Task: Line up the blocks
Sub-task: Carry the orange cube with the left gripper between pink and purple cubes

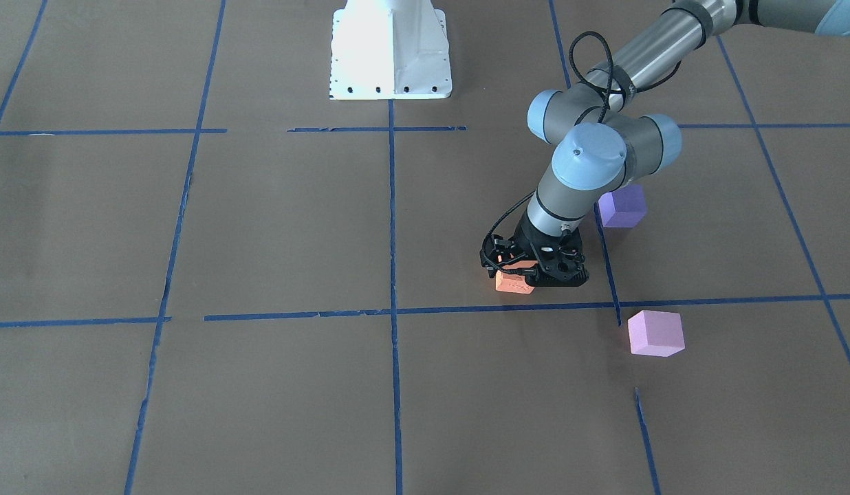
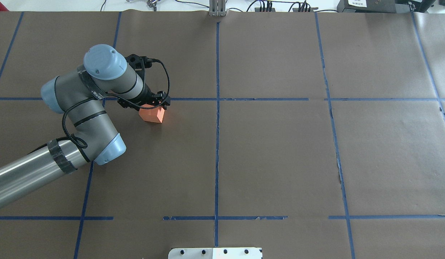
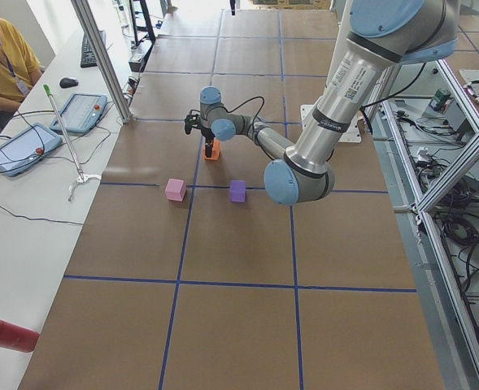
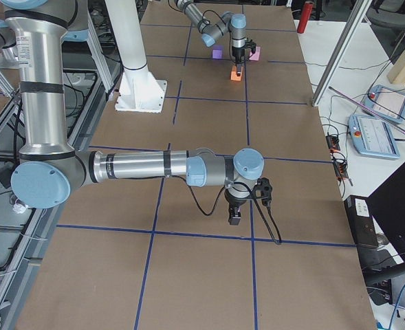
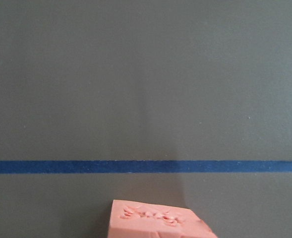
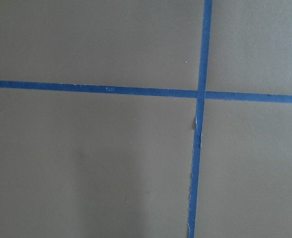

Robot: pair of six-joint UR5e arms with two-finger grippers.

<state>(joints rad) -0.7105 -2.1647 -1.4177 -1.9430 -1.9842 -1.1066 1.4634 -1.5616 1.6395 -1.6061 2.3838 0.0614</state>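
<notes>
Orange foam is what the left gripper (image 1: 535, 269) is set down upon. The orange block (image 1: 514, 282) lies on the table (image 1: 260, 227) directly beneath the black fingers, just short of a strip of blue tape (image 1: 315, 315). Whether the block is pinched or free cannot be told, since the fingertips are hidden by the gripper body (the wrist view shows only the block's pitted top face and the tape beyond).

The purple block (image 1: 622, 206) and the pink block (image 1: 655, 333) are seen well apart from each other. The orange one sits off to one side of the pair, so no line is formed yet. It is judged that orange is being handled as the odd one out.

The right gripper (image 4: 235, 214) is hung low over bare paper, well away, and its grip is empty, though whether it is open or closed cannot be told.

No writing can be read. A white label (image 3: 354, 77) on the near arm is too small.
</notes>
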